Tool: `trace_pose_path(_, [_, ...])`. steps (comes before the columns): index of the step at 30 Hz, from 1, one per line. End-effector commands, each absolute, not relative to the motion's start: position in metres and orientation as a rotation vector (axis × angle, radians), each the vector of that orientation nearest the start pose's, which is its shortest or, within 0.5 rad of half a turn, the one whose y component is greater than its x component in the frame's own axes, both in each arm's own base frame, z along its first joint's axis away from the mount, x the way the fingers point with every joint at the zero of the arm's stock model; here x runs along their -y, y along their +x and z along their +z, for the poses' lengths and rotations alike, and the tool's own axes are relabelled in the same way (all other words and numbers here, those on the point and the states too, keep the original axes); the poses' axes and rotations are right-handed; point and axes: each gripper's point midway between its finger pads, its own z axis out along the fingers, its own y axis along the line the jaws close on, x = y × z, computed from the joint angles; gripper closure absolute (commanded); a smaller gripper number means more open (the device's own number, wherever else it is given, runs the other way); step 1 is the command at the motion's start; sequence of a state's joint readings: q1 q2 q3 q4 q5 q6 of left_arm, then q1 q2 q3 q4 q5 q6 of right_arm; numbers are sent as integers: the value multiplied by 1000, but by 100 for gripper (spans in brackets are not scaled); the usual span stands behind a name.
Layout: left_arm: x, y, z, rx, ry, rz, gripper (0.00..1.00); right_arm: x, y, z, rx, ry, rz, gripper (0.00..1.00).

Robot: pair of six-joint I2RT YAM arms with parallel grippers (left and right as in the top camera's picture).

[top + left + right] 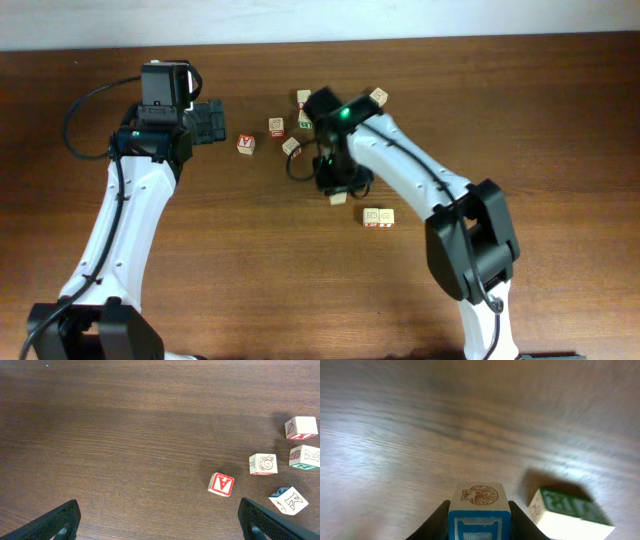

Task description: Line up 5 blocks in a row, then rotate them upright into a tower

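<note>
My right gripper (479, 510) is shut on a pale block (479, 496) with a blue front face and a brown shell on top. In the overhead view this gripper (338, 190) points down at mid-table, and the held block (338, 198) just peeks out below it. A green-faced block (567, 509) lies just to its right. More blocks lie near my open left gripper (165, 530): a snail block (263, 464), a K block (288, 500), a green-edged block (304, 457) and a leaf block (301, 427). The left gripper (210, 122) hovers left of them with nothing between its fingers.
A cube with a red face and a white A (221, 484) lies nearest the left gripper. Two blocks side by side (377, 216) lie right of the right gripper, and single blocks (378, 96) (303, 97) lie farther back. The table's far edge (320, 36) runs along the top.
</note>
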State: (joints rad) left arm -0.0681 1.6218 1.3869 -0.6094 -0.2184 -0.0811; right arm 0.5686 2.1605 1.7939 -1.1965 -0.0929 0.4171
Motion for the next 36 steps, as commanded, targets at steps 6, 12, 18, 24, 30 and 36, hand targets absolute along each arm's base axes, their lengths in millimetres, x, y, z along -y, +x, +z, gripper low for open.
trace_pose_path(6, [-10, 452, 203, -2378, -147, 202, 1, -211, 314, 19, -3243, -38, -89, 70])
trace_pose_path(12, [-10, 452, 203, -2378, -147, 202, 1, -210, 312, 16, -3244, -35, -97, 69])
trace_pose_path(18, [-10, 452, 203, -2378, -147, 202, 1, -210, 311, 17, -3249, -34, -93, 60])
trace_pose_path(24, [-10, 452, 203, -2379, -147, 203, 1, -217, 330, 38, -3188, -61, -75, 60])
trace_pose_path(30, [-10, 451, 202, -2382, -146, 203, 1, -224, 408, 111, -2865, -110, -100, 56])
trace_pose_path(36, [-10, 451, 202, -2385, -146, 204, 1, -202, 494, 128, -2620, -2, -7, 46])
